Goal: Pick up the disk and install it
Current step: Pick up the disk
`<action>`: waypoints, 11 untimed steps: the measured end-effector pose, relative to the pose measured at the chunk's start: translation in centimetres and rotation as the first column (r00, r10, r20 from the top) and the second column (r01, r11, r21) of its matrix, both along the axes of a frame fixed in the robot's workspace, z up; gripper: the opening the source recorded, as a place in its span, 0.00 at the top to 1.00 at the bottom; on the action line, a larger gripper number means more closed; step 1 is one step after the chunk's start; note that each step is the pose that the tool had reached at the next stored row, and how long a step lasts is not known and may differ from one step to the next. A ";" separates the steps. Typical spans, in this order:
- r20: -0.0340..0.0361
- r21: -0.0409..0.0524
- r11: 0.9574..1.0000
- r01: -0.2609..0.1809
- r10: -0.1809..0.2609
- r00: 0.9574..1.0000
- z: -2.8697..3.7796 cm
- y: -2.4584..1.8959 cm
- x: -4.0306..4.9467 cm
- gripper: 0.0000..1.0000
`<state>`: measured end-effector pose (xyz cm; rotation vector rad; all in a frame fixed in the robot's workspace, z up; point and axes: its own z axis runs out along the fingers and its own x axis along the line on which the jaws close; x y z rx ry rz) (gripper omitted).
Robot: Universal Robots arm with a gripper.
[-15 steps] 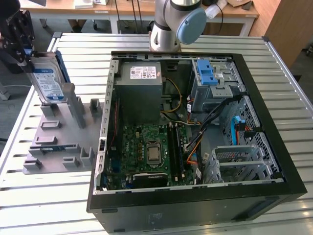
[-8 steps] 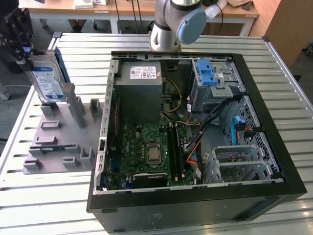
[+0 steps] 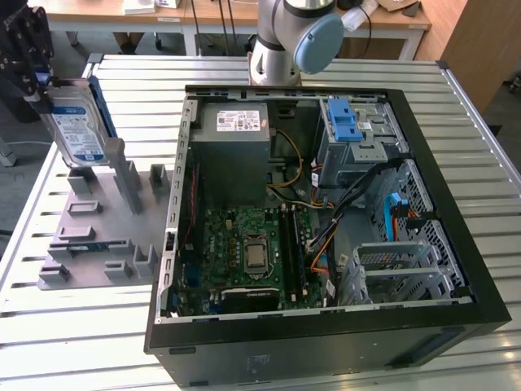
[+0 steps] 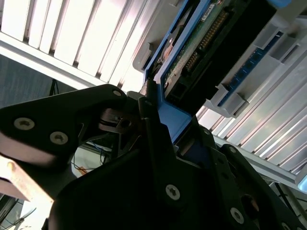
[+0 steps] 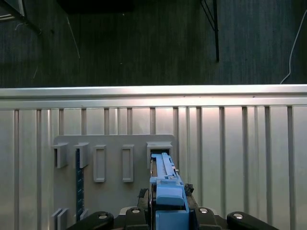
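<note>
In the exterior view the disk (image 3: 77, 130), silver with a blue-and-white label and a blue carrier frame, stands on edge at the far left. My gripper (image 3: 39, 88) is shut on its upper end. Its lower edge is at the back slot of the grey holder plate (image 3: 98, 236); I cannot tell whether it is clear of the slot. In the first wrist view the disk's blue frame (image 5: 167, 191) sits between my fingers, over the holder plate (image 5: 112, 143). The second wrist view shows the disk's green circuit board (image 4: 201, 43) and blue frame edge clamped by a black finger (image 4: 158, 143).
The open computer case (image 3: 456, 244) lies on the slatted metal table (image 3: 73, 342) at the exterior view's right, with a motherboard, a grey power supply (image 3: 236, 155), a drive bay with a light-blue latch (image 3: 343, 122) and a metal cage (image 3: 407, 265). The arm's base (image 3: 285, 41) stands behind the case.
</note>
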<state>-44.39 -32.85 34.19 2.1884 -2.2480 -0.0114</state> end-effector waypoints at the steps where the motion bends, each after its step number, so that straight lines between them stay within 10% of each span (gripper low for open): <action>1: 0.000 0.000 1.000 0.000 0.000 1.000 0.07 0.00 0.00 0.64; 11: 0.000 0.000 1.000 0.000 0.000 1.000 0.77 0.00 0.00 0.64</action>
